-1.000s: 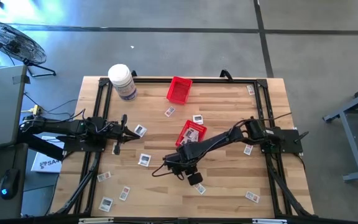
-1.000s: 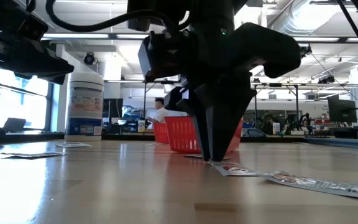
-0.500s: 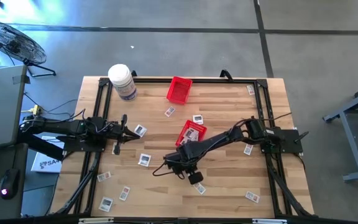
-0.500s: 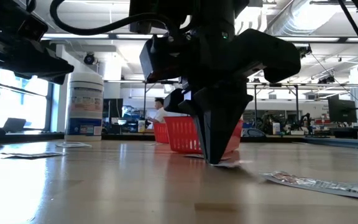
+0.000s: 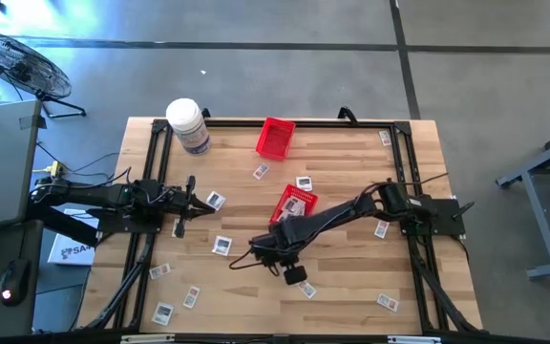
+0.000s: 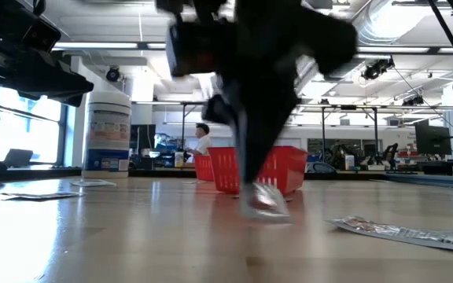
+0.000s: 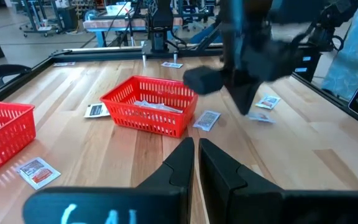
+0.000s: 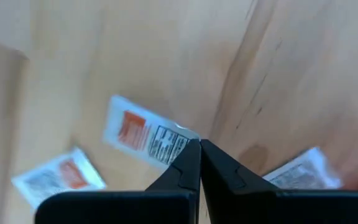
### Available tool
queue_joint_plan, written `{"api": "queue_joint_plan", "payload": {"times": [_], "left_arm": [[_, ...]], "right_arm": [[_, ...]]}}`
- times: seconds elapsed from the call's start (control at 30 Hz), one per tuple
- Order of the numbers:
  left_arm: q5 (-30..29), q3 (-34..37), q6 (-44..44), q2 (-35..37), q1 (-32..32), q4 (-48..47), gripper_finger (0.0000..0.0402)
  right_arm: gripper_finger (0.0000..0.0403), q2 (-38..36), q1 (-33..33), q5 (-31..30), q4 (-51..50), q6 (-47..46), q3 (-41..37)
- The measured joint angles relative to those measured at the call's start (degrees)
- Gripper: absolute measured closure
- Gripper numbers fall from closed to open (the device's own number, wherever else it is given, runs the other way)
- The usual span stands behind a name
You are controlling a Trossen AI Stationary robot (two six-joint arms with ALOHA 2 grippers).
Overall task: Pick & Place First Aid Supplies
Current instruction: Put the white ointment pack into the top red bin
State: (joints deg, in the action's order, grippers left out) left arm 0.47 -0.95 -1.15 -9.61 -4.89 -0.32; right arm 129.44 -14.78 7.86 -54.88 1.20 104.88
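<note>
Print on the packet (image 8: 143,138) is unreadable; right tool (image 8: 199,147) pinches its corner, left tool (image 7: 196,147) pressed together.

Robotics lab: workbenches (image 6: 352,161), exposed ducts (image 6: 384,23).

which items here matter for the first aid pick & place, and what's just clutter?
Job: first aid packets scattered over the table; right gripper, shut on a packet; near red basket, packets inside; far red basket.
Lying about: white jar; floor fan; left gripper, waiting, shut.
</note>
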Motion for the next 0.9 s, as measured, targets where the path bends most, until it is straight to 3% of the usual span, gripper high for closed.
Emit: {"api": "queue_joint_plan", "payload": {"times": [0.13, 0.33, 0.57, 0.73, 0.9], "left_arm": [[0.0, 0.0, 0.0, 0.0, 0.0, 0.0, 0.038], [0.0, 0.0, 0.0, 0.0, 0.0, 0.0, 0.038], [0.0, 0.0, 0.0, 0.0, 0.0, 0.0, 0.038], [0.0, 0.0, 0.0, 0.0, 0.0, 0.0, 0.038], [0.0, 0.0, 0.0, 0.0, 0.0, 0.0, 0.038]], "right_arm": [[0.0402, -0.1, 1.3, -0.4, -1.8, -1.2, 4.7], [0.0402, -0.1, 4.6, -7.1, -4.0, -3.9, 13.4], [0.0402, -0.1, 12.8, -20.8, -9.2, -6.8, 22.6], [0.0402, -0.2, 20.7, -26.5, -10.5, -8.2, 24.1], [0.0403, -0.2, 29.3, -29.4, -8.9, -8.3, 20.5]]}}
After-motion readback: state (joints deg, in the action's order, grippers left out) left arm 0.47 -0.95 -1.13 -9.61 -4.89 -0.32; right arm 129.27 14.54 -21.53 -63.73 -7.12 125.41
